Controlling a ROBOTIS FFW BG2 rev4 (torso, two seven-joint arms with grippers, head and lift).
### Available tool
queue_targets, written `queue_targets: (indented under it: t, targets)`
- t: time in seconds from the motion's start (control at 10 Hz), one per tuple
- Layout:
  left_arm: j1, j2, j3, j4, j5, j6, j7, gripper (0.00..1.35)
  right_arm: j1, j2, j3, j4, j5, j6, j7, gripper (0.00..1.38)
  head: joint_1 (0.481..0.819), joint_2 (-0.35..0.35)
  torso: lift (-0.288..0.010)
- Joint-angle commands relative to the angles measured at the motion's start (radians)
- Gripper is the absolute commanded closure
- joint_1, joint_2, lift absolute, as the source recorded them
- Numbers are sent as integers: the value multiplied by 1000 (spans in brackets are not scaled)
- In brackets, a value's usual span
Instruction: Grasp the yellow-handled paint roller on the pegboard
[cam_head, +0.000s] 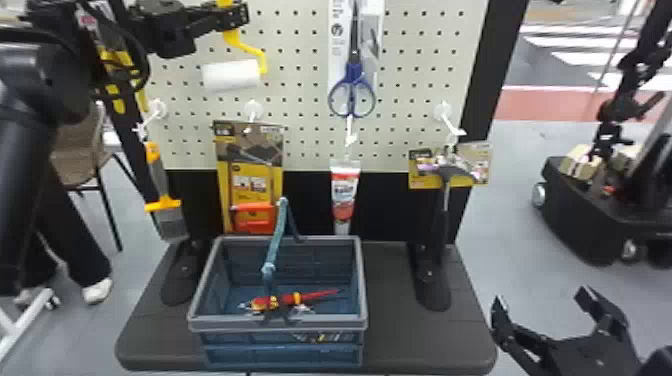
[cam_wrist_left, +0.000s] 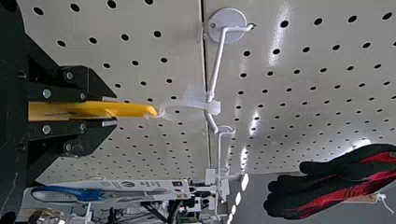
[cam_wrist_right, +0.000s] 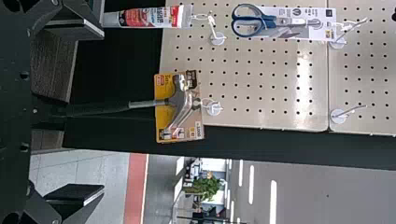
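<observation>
Two grippers, one pegboard (cam_head: 310, 135) and one blue basket (cam_head: 202, 295) on one dark table (cam_head: 425, 340).

Counted on the board: one yellow-handled paint roller (cam_head: 231, 75), one pair of blue-handled scissors (cam_head: 351, 90), one carded hammer (cam_head: 446, 175), one red-and-white tube (cam_head: 344, 195) and one yellow boxed package (cam_head: 250, 175). In the basket lies one red screwdriver (cam_head: 292, 300).

The paint roller hangs at the upper left of the pegboard, left of the scissors. It has a white cylindrical sleeve lying crosswise. A yellow frame curves up from the sleeve's right end into the flat yellow handle.

In the left wrist view, the handle (cam_wrist_left: 130, 110) ends in a white loop (cam_wrist_left: 180, 108) that sits over a white peg hook (cam_wrist_left: 215, 70).

The left gripper (cam_head: 227, 17) is at the top of the board. Its two black fingers (cam_wrist_left: 70, 79) are closed against the handle from both sides.

The right gripper (cam_head: 542, 305) hangs low beside the table's right end, well apart from the board. Its fingers (cam_wrist_right: 74, 196) are spread wide and hold nothing.
</observation>
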Motion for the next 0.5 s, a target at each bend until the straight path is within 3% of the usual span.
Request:
queue_targets:
  t: [0.0, 0.4]
  targets:
    - [0, 0, -2, 1, 0, -5, 0, 1217, 0, -1, -1, 0, 0, 0, 0, 136, 549, 0, -100]
    - [4, -2, -2, 1, 0, -14, -3, 1217, 2, -1, -1, -2, 0, 0, 0, 137, 549, 0, -100]
